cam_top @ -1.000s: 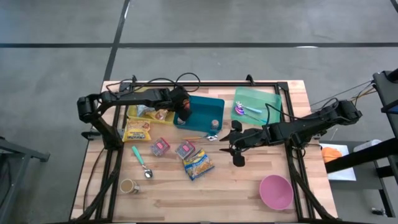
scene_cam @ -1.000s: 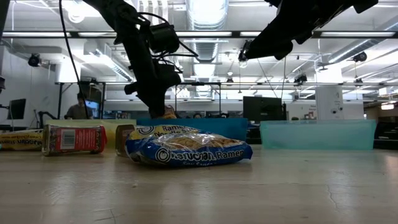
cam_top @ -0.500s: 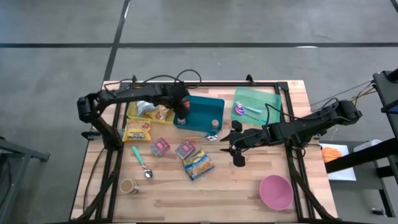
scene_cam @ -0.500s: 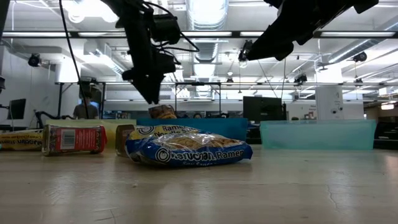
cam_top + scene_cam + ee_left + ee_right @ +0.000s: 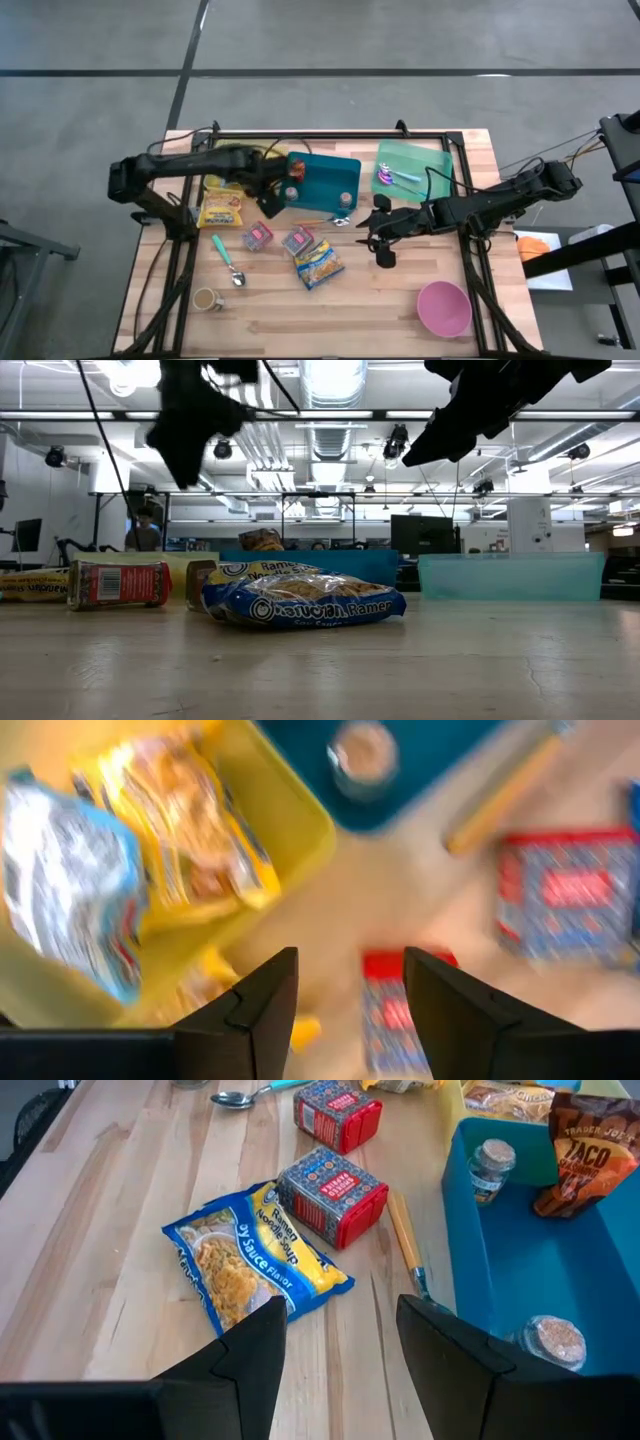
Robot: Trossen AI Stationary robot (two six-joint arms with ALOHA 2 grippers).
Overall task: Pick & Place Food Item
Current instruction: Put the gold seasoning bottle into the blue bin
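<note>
Left claw (image 5: 265, 203) open, empty, just beside the blue bin (image 5: 335, 176), above table. Right claw (image 5: 377, 240) open, empty, near blue bin's other side.

The high camera looked straight down; the low one sat level at the table (image 5: 320, 660). Both showed the ramen packet (image 5: 319, 263).

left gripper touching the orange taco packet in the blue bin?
Apart. The low view shows the left gripper raised well above the blue plastic bin; in the right wrist view, the orange taco seasoning packet stands alone, ungripped.
</note>
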